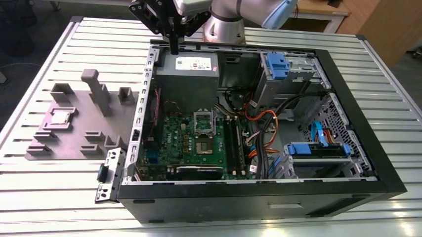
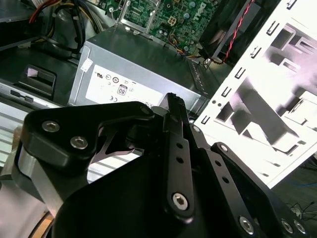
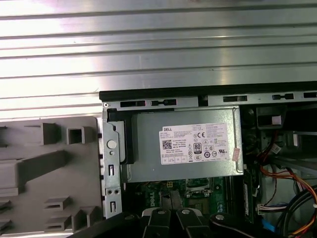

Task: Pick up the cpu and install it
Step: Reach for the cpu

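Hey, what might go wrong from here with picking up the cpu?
1. The gripper hangs close over the case rim, so a sideways move toward the cpu may clip the rim.
2. Tall posts on the tray stand near the cpu and could snag the gripper as it comes down.

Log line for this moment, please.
pincer: shut, over power supply | cpu: on grey tray, outside case | status: not picked

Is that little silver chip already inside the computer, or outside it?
Outside: the cpu lies flat on the grey fixture plate beside the open computer case, at the exterior view's left.
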Tool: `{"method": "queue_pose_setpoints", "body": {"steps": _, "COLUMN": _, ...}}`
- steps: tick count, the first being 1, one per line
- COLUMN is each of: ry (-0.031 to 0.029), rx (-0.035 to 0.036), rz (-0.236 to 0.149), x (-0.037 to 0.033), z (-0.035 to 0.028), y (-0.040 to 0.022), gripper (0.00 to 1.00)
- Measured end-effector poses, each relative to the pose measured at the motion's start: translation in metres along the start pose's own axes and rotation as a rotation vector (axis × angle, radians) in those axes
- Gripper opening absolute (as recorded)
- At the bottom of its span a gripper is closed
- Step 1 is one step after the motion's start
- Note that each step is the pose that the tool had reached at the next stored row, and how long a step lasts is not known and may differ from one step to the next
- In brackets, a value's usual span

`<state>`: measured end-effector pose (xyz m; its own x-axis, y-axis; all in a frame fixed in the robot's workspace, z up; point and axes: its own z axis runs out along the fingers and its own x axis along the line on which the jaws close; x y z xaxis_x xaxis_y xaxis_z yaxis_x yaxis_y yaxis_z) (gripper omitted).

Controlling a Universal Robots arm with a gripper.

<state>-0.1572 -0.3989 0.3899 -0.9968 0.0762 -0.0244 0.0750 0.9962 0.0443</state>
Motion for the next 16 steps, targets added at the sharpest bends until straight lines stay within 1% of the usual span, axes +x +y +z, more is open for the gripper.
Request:
{"method": "queue_pose_setpoints", "body": {"steps": 8, "ry": 0.0000, "rx": 0.0000, "rz": 0.000, "x": 0.0013, "z": 0.0000, "y": -0.0001, "gripper": 0.11}}
{"method": "queue_pose_setpoints", "body": {"steps": 16, "ry": 0.0000, "rx": -0.0001, "rz": 0.000, "x": 0.0047, "z": -0.0001, "y": -0.0003, "gripper": 0.11}}
